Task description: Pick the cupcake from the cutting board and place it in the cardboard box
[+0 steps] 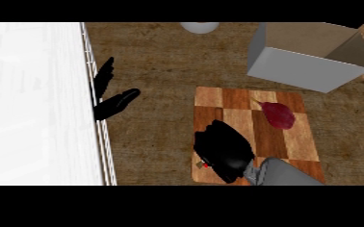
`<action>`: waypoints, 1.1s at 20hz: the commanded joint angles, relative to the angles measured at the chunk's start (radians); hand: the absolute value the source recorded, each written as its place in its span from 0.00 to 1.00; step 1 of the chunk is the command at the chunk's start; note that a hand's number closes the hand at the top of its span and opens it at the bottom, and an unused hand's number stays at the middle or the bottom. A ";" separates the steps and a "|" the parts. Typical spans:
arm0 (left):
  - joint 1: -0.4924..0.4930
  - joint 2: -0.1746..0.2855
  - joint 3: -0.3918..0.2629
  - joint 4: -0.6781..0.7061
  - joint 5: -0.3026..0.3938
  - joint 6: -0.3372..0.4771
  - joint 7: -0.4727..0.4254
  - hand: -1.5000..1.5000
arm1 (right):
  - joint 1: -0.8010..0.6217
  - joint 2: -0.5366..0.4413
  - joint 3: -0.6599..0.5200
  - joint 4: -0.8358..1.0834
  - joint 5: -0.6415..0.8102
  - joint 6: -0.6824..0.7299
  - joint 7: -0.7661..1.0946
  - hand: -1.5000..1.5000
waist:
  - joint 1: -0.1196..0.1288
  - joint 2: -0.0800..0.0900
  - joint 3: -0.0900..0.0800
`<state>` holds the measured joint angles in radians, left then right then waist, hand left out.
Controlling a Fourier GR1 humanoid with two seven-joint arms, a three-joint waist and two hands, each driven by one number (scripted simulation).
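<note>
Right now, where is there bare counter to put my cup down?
The widest bare counter lies between the left hand and the cutting board, running up toward the cardboard box. A narrower strip lies right of the board, below the box. The board is crowded: the right hand and a dark red lump are there.

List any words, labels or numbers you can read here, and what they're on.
No readable text anywhere in this view.
cardboard box: plain faces, no print.
cutting board: wood checks only.
cupcake: no label.
red speck by the right robot hand: too small to tell whether it is a mark.
</note>
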<state>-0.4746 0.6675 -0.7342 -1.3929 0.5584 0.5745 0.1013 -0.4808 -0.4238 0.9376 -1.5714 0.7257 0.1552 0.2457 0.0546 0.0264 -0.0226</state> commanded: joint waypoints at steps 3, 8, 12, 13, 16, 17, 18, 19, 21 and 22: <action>-0.069 0.056 0.013 -0.087 -0.051 -0.133 -0.160 0.50 | -0.045 -0.030 -0.007 -0.070 -0.011 -0.105 -0.259 1.00 | -0.031 -0.026 0.024; -0.020 0.051 0.007 -0.058 -0.067 -0.118 -0.193 0.50 | -0.067 -0.103 -0.072 -0.145 0.011 -0.195 -0.367 1.00 | -0.059 -0.032 0.022; 0.010 0.091 0.043 -0.086 -0.042 -0.148 -0.203 0.50 | -0.058 -0.138 -0.220 -0.194 -0.101 -0.206 -0.362 1.00 | -0.056 -0.040 0.022; 0.029 0.058 0.018 -0.073 -0.062 -0.126 -0.219 0.50 | -0.051 -0.152 -0.268 -0.200 -0.145 -0.202 -0.355 1.00 | -0.063 -0.038 0.022; 0.011 0.066 0.038 -0.063 -0.057 -0.117 -0.211 0.50 | -0.008 -0.131 -0.373 -0.195 -0.224 -0.239 -0.288 1.00 | -0.074 -0.039 0.023; 0.009 0.063 0.036 -0.065 -0.052 -0.123 -0.211 0.50 | -0.036 -0.131 -0.426 -0.179 -0.258 -0.225 -0.259 1.00 | -0.067 -0.037 0.022; 0.001 0.063 0.022 -0.080 -0.061 -0.113 -0.200 0.50 | -0.013 -0.133 -0.453 -0.154 -0.289 -0.233 -0.262 1.00 | -0.064 -0.036 0.023; -0.005 0.040 0.014 -0.044 -0.064 -0.114 -0.215 0.50 | -0.033 -0.122 -0.480 -0.151 -0.294 -0.235 -0.224 1.00 | -0.077 -0.031 0.021; 0.020 0.050 0.014 -0.062 -0.062 -0.119 -0.236 0.50 | -0.046 -0.148 -0.554 -0.130 -0.335 -0.223 -0.207 1.00 | -0.060 -0.034 0.021; 0.010 0.057 0.022 -0.061 -0.061 -0.144 -0.253 0.50 | -0.085 -0.139 -0.582 -0.076 -0.349 -0.213 -0.194 1.00 | -0.041 -0.028 0.021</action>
<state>-0.4203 0.6786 -0.7215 -1.3521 0.5393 0.5320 -0.0169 -0.5286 -0.5563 0.4761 -1.7074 0.4503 -0.0649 0.0068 0.0023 -0.0019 -0.0147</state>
